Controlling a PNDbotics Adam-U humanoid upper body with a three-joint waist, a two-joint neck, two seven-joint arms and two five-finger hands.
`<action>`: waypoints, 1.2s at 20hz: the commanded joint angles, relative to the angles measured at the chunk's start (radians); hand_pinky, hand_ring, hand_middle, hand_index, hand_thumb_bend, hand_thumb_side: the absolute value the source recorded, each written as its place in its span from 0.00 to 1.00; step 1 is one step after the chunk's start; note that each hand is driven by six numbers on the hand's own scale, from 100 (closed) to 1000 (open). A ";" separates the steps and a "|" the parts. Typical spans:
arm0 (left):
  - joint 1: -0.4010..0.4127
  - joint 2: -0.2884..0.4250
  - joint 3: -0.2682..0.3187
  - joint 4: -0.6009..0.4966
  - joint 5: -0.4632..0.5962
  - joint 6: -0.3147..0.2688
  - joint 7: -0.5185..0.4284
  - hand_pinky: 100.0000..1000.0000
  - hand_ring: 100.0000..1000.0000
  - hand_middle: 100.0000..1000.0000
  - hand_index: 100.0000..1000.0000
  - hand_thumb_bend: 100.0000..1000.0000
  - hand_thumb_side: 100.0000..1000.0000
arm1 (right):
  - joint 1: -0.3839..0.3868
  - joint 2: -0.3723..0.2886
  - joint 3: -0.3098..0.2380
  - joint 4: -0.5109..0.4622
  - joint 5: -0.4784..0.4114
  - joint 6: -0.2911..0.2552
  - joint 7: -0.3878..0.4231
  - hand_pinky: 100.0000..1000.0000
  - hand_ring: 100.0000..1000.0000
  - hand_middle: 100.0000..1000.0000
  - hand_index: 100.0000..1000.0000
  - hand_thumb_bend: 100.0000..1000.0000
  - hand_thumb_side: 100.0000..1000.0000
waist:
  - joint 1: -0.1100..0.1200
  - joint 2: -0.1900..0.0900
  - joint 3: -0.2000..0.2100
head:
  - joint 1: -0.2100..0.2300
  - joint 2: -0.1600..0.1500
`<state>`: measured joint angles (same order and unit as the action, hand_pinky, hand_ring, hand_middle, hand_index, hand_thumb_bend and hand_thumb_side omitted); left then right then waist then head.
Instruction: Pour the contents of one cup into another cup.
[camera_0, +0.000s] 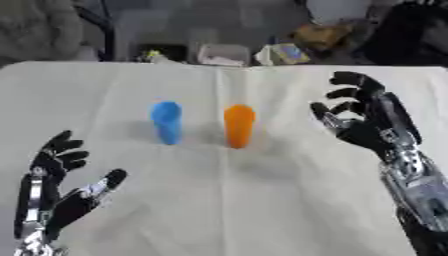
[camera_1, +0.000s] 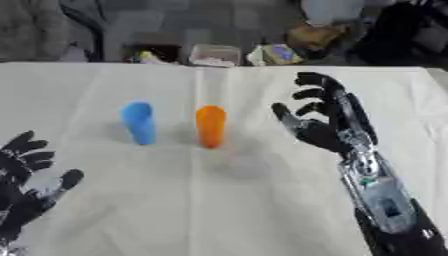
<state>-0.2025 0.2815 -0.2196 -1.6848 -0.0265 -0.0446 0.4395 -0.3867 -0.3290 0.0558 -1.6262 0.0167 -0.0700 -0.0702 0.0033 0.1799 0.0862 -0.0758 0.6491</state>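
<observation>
White tablecloth holds orange cup beside blue cup, left of open, empty right hand.

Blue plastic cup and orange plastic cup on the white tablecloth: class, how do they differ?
The blue plastic cup stands on the left, nearer the open left hand; the orange plastic cup stands on the right, nearer the raised, open right hand. They differ in colour. Both stand upright, apart, untouched, similar in size.
</observation>
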 joint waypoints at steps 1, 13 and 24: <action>-0.031 0.032 -0.006 0.008 0.012 0.005 0.008 0.68 0.65 0.66 0.86 0.98 0.27 | -0.012 -0.019 -0.003 -0.020 0.001 0.000 0.001 0.46 0.65 0.70 0.79 0.41 0.10 | 0.000 -0.015 -0.002 | -0.001 -0.009; -0.172 0.046 -0.020 0.162 0.073 0.002 0.048 0.68 0.65 0.66 0.86 0.99 0.27 | -0.011 -0.016 0.000 -0.022 -0.001 0.000 0.005 0.46 0.65 0.70 0.79 0.41 0.10 | -0.004 -0.016 -0.010 | 0.004 -0.010; -0.357 0.059 -0.048 0.416 0.140 -0.012 0.064 0.68 0.64 0.65 0.85 1.00 0.27 | -0.012 -0.008 0.008 -0.023 -0.003 0.000 0.013 0.45 0.65 0.70 0.79 0.41 0.09 | -0.012 -0.014 -0.032 | 0.022 -0.013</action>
<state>-0.5370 0.3151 -0.2655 -1.2816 0.1049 -0.0524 0.5018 -0.3867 -0.3281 0.0639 -1.6264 0.0166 -0.0686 -0.0606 -0.0092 0.1794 0.0546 -0.0591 0.6481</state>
